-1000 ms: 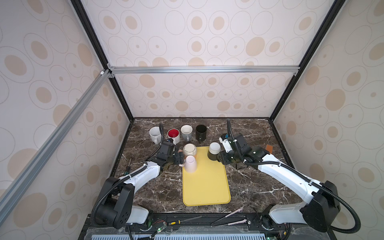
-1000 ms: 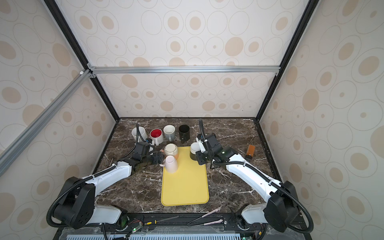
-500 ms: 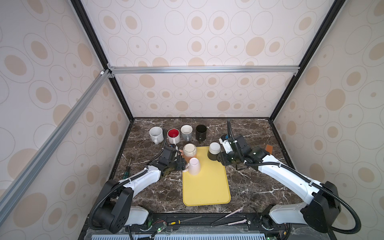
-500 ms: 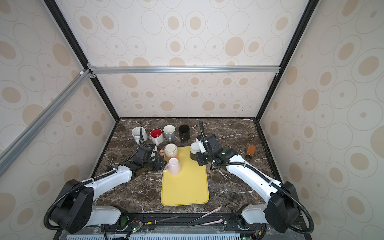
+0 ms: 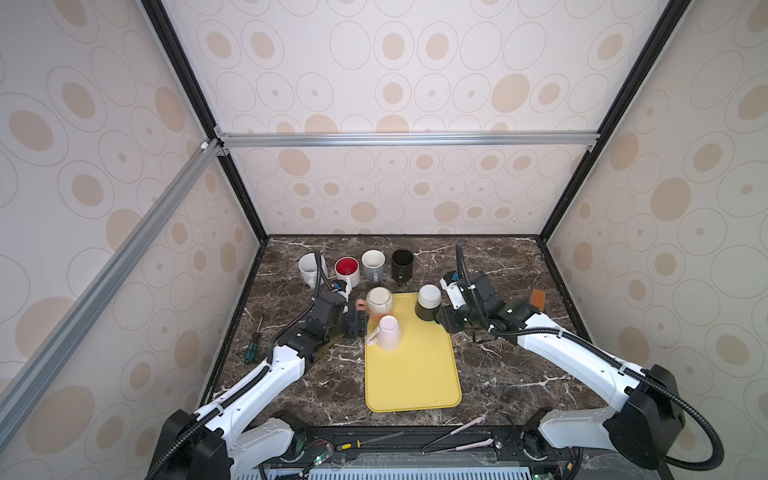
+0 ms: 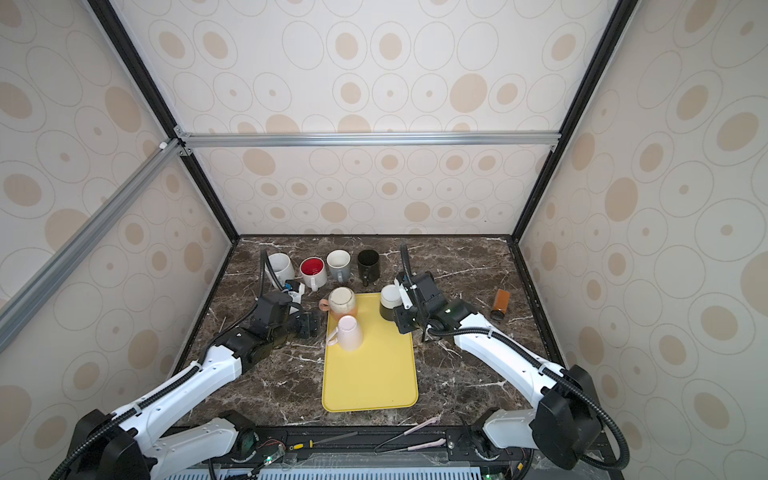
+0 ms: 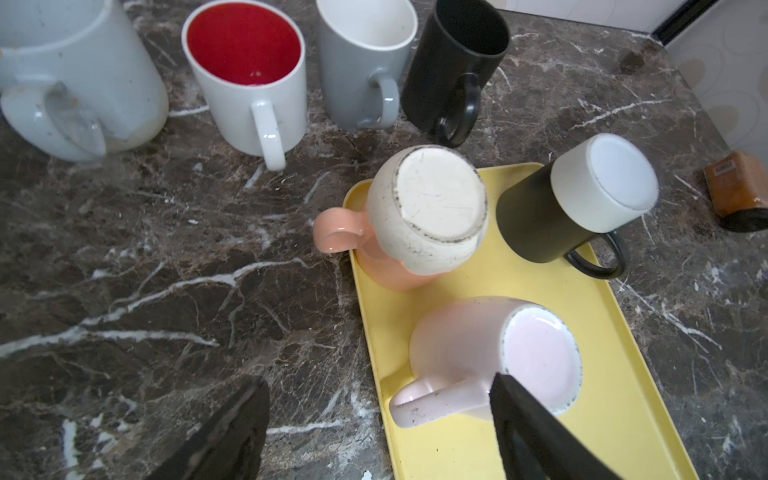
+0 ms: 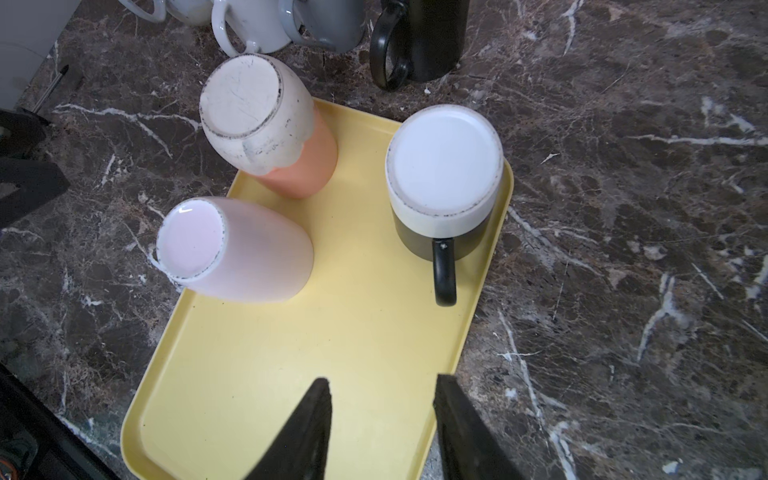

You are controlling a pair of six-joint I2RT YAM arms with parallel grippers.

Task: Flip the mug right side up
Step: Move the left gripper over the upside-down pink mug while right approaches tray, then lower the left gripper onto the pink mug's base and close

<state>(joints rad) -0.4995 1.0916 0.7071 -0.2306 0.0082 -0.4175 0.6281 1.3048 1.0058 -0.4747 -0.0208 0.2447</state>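
Note:
Three mugs stand upside down on the yellow tray: a pale pink mug, an orange-and-cream mug, and a black-and-white mug. My left gripper is open at the tray's left edge, just beside the pink mug's handle, which points toward it. My right gripper hovers over the tray's right edge. It sits just this side of the black-and-white mug, open with nothing between its fingers.
Several upright mugs line the back: white, red-lined, grey and black. A brown bottle lies at the right. A screwdriver lies at the left. Loose tools rest along the front rail.
The pink mug has shifted a little to the right and toward the front on the tray. My left gripper has drawn back slightly from it. The right arm has stayed still.

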